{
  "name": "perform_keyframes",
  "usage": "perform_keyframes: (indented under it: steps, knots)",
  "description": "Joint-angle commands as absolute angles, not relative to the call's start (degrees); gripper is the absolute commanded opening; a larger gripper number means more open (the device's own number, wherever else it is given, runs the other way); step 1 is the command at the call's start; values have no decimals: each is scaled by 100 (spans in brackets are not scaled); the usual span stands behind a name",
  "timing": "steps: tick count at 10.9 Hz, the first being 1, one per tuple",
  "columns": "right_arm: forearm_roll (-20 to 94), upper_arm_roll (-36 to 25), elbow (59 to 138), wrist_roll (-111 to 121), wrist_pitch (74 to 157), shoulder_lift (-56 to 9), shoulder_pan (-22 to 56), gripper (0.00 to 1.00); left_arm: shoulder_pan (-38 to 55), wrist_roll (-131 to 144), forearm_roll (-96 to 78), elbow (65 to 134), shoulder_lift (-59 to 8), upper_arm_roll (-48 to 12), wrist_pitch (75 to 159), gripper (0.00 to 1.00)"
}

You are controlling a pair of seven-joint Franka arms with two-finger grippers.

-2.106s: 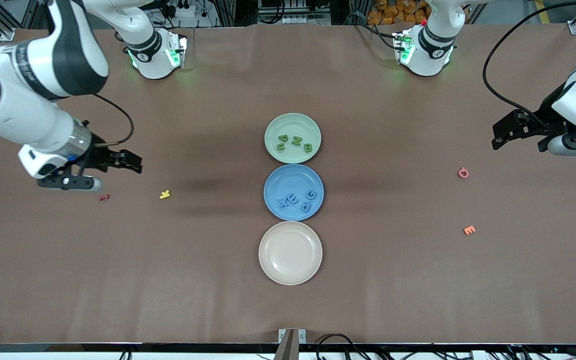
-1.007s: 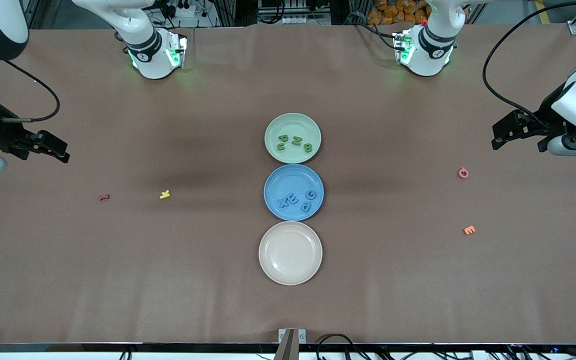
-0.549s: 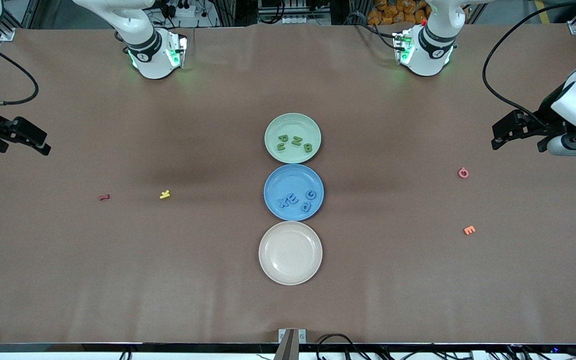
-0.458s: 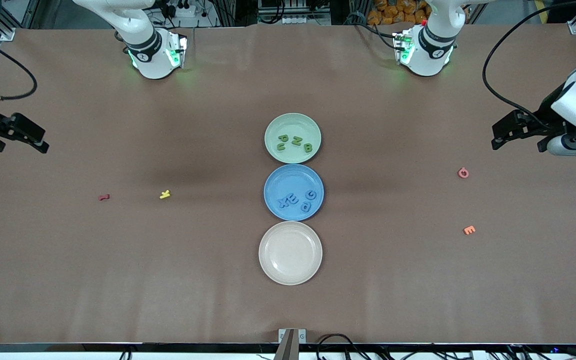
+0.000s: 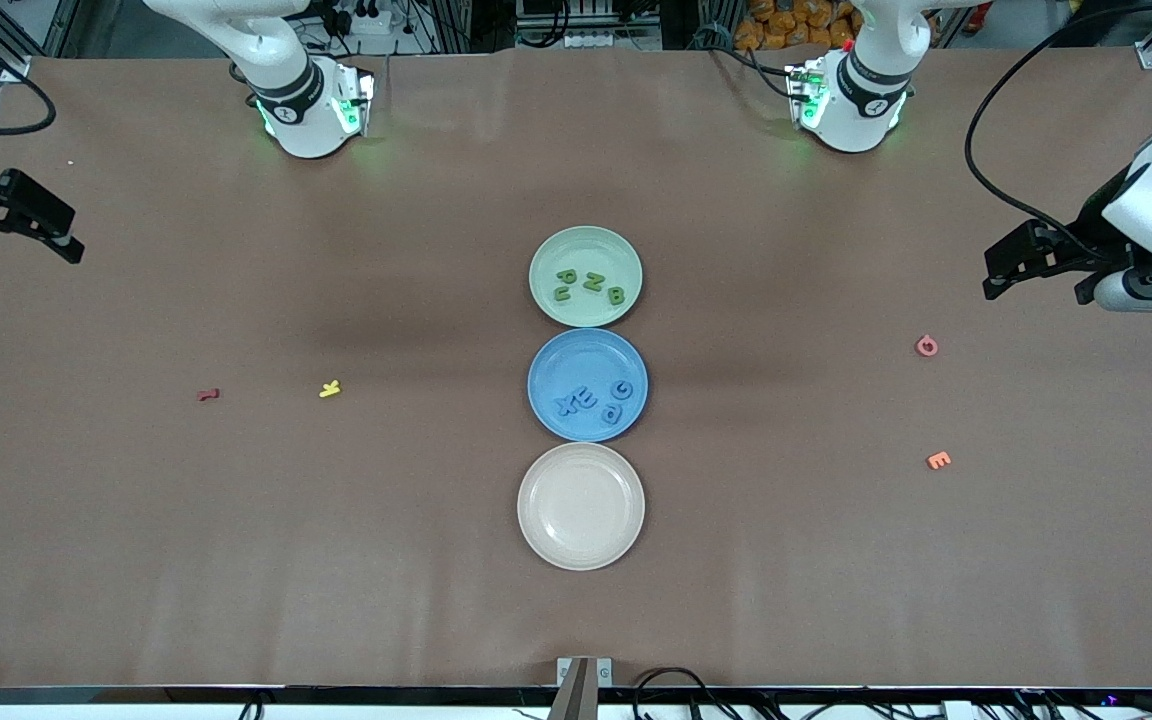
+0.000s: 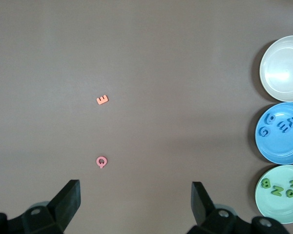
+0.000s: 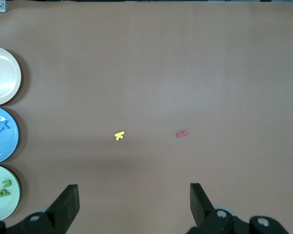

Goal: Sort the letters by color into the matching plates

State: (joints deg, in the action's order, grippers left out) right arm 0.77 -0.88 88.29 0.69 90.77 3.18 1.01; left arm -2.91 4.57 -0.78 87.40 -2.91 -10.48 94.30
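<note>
While both arms hang raised at the ends of the tabletop (image 5: 236, 560), most of the sorting pieces lie in two of the three plates lined up at its middle. Taking the blue plate (image 5: 587, 384) as the landmark: it holds four blue letters (image 5: 591, 402), the X and E touching, the G and 6 just beside them toward the left arm's end. Touching its rim, farther from the front camera, is the green plate (image 5: 585, 276) with four green letters (image 5: 588, 286) inside. Touching its rim on the nearer side is the bare cream plate (image 5: 581, 506).

Well away from the blue plate toward the left arm's end lie a pink piece (image 5: 926, 346) and an orange E (image 5: 938, 460). Toward the right arm's end lie a yellow piece (image 5: 330, 389) and, farther out, a red piece (image 5: 208, 395).

The left pincer (image 6: 136, 200) hovers near the pink piece, its fingers apart and holding nothing. The right pincer (image 7: 134, 200) hangs over the tabletop at the right arm's end, fingers likewise apart and holding nothing.
</note>
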Motion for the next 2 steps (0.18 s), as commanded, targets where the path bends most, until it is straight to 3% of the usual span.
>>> perform_keyframes:
  steps: [1, 2]
  knots:
    - [149, -527, 8367, 193, 8692, 88, 386, 100, -281, 492, -44, 8701, -290, -1055, 9439, 100]
    - [141, -527, 8411, 202, 8684, 123, 378, 100, -281, 492, -44, 8701, -290, -1055, 9439, 100]
